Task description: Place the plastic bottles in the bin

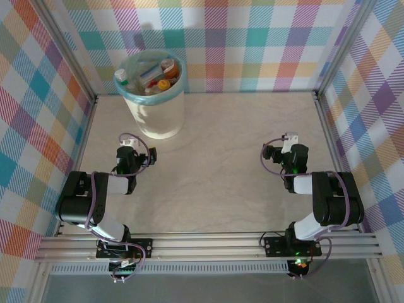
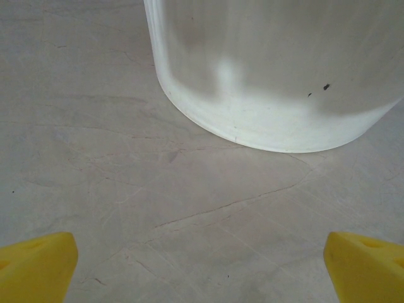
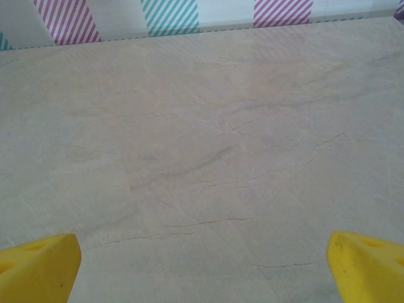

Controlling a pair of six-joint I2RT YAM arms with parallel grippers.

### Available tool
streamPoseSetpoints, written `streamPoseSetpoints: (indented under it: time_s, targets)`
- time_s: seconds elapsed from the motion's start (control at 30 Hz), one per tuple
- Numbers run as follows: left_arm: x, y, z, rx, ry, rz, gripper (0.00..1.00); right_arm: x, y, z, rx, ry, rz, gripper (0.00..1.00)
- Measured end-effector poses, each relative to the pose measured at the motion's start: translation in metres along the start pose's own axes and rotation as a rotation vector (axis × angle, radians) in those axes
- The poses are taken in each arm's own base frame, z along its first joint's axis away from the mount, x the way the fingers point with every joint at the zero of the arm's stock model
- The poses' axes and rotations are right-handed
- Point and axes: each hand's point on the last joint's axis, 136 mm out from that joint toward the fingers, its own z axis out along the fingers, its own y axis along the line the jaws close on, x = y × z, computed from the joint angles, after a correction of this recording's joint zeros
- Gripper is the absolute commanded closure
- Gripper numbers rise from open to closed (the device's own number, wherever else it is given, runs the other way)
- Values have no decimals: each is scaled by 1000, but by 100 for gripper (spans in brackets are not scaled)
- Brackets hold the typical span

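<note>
The bin [image 1: 159, 115], white and smooth with a teal bag folded over its rim, stands at the back left of the table. Several plastic bottles [image 1: 158, 76] with red, orange and white caps lie piled inside it. My left gripper [image 1: 129, 141] sits just in front of the bin, pointing at it. In the left wrist view the bin's white wall [image 2: 271, 76] rises close ahead, and the left gripper [image 2: 202, 271] is open, its yellow fingertips [image 2: 35, 265] far apart over bare table. My right gripper [image 1: 288, 142] rests at mid right and is open [image 3: 202, 271] with nothing between its fingertips [image 3: 369, 265].
The marble-look tabletop [image 1: 227, 151] is walled by plaid panels on three sides, with a metal frame post [image 1: 319, 95] at the back right corner. The striped back wall [image 3: 170, 16] shows ahead of the right gripper. An aluminium rail [image 1: 208, 243] runs along the near edge.
</note>
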Motion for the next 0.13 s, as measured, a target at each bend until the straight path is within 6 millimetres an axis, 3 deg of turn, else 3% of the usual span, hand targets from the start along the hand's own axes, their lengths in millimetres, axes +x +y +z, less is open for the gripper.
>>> streamPoseSetpoints:
  time_s: [0.13]
  targets:
    - [0, 0, 0, -2, -1, 0, 0, 0, 0, 0, 0, 0, 0, 0]
